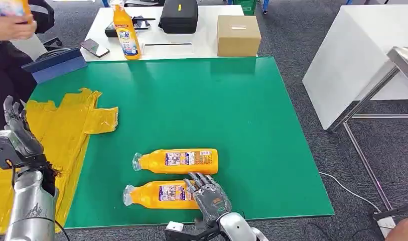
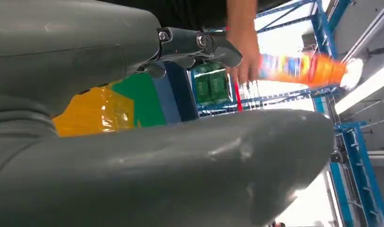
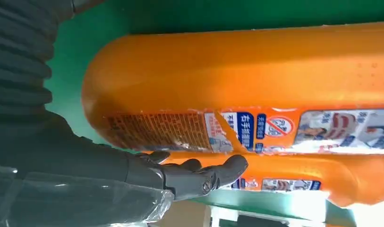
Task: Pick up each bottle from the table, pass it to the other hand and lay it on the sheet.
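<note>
A green table top (image 1: 201, 100) is seen carrying two orange bottles laid on their sides near the front edge (image 1: 177, 161) (image 1: 159, 195); a crumpled yellow sheet (image 1: 66, 130) is spread at the left.

Upright orange bottle (image 1: 126, 31) at the worktop's far edge: blue brand word on its label, too small to read. Nearest lying bottle (image 3: 256, 90): label with Chinese characters, fine print and a red prohibition sign, none legible.
</note>
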`<action>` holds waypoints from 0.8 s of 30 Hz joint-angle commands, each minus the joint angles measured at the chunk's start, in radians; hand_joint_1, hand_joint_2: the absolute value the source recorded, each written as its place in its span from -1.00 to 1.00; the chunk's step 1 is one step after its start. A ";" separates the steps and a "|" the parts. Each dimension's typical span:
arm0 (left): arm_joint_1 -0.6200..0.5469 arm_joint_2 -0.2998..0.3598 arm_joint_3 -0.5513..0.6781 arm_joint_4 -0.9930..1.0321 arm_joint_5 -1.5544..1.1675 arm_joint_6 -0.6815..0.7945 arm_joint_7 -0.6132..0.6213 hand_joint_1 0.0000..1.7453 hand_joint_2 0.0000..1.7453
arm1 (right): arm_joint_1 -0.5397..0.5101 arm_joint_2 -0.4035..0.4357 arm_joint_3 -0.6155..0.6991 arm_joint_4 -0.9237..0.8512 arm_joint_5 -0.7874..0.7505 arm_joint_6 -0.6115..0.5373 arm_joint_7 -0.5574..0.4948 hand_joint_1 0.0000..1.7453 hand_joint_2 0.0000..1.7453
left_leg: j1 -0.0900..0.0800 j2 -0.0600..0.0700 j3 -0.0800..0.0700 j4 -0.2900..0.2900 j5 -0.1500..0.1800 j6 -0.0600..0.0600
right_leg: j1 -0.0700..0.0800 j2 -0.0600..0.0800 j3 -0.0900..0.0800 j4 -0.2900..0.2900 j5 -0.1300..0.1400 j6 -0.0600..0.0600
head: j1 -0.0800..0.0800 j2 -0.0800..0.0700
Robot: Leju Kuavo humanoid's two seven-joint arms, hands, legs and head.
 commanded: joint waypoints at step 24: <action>0.022 0.053 0.003 0.036 0.070 -0.029 -0.007 -1.00 -1.00 | -0.122 0.023 -0.049 0.332 -0.064 -0.042 -0.051 0.74 1.00 | 0.001 0.002 0.004 -0.002 0.000 -0.002 | 0.001 0.001 0.004 -0.002 0.001 -0.001 | 0.000 0.000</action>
